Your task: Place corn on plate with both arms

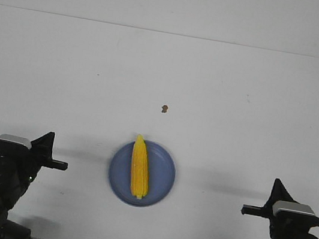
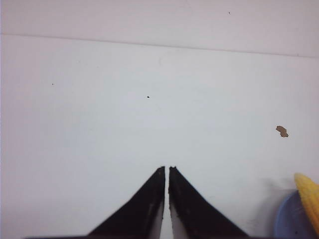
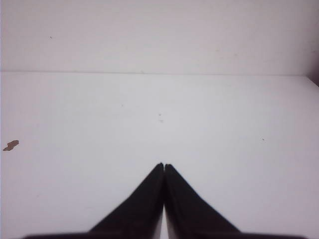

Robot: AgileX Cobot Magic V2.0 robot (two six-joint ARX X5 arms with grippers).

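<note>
The yellow corn [image 1: 140, 167] lies lengthwise on the blue-lavender plate [image 1: 162, 180] near the table's front centre, its pointed tip toward the back. Its tip [image 2: 309, 196] and the plate's edge [image 2: 289, 219] show at the side of the left wrist view. My left gripper [image 1: 47, 141] is at the front left, well apart from the plate, shut and empty, with only a thin slit between the fingertips [image 2: 167, 169]. My right gripper [image 1: 275, 187] is at the front right, also far from the plate, shut and empty [image 3: 164, 165].
A tiny brown speck [image 1: 164, 109] lies on the white table behind the plate; it also shows in the left wrist view [image 2: 282, 131] and the right wrist view [image 3: 11, 145]. A white wall rises behind the table's far edge [image 1: 173, 34].
</note>
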